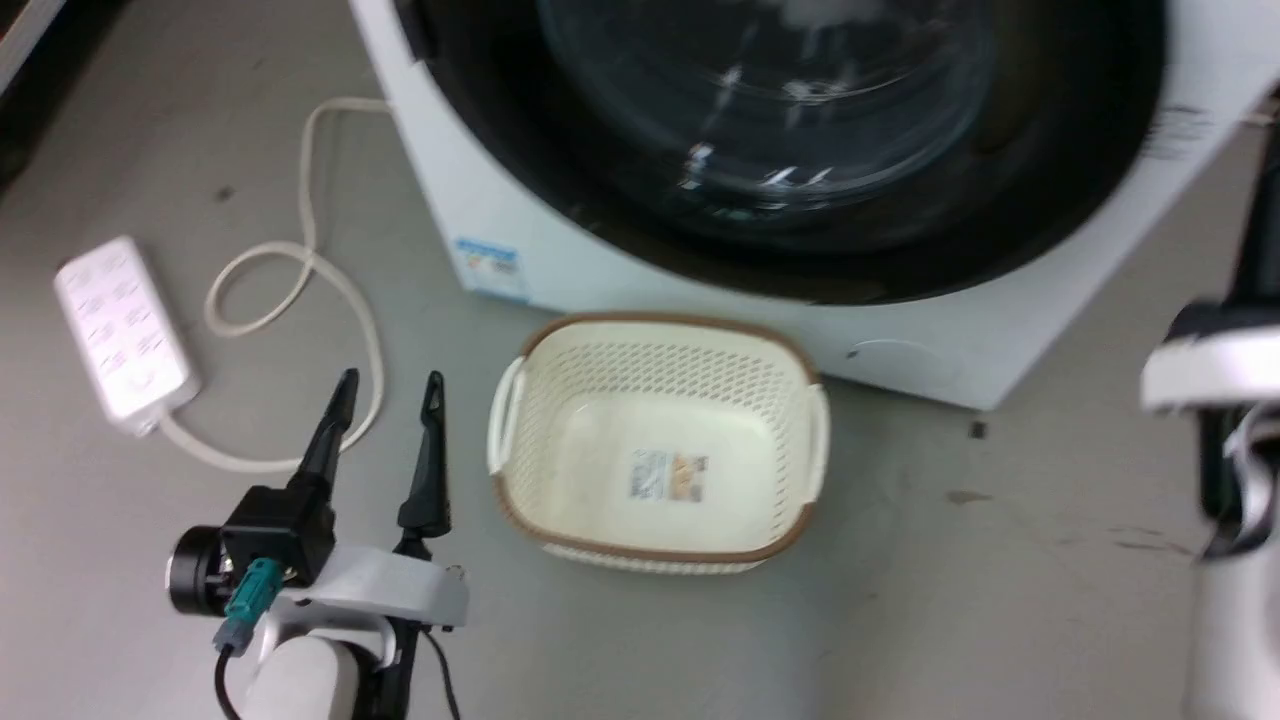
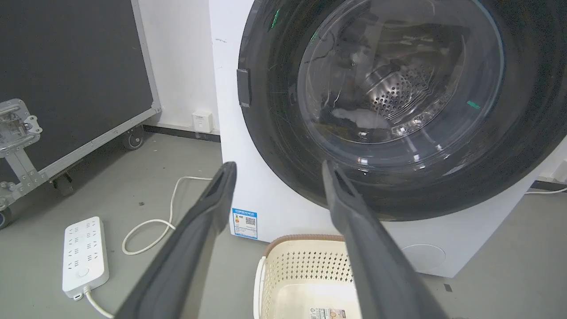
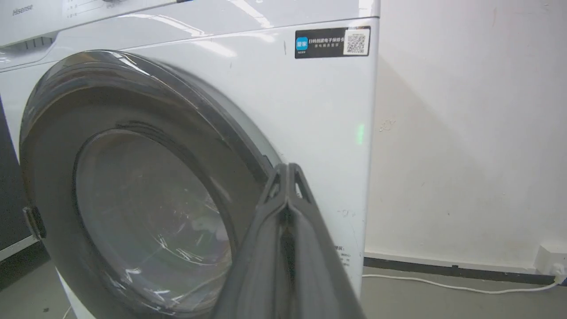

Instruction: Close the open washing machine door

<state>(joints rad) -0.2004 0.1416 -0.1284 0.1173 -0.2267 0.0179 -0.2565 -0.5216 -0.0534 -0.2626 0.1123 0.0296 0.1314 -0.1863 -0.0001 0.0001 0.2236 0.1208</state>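
Status: washing machine door (image 2: 274, 133) sits approx. flush on machine front; can't tell if latched. Task prob. nearly done, maybe a final push left. Left gripper (image 1: 390, 385) fingers spread, empty, above floor near basket (image 1: 560, 400). Right gripper (image 3: 288, 170) fingers pressed together, holding nothing, near door rim.

The washing machine door (image 1: 1060, 150) is glossy black, the machine (image 1: 500, 220) white, the perforated basket (image 1: 650, 380) cream with a brown rim.

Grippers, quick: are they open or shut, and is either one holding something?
Left gripper: open, holding nothing.
Right gripper: shut, holding nothing.
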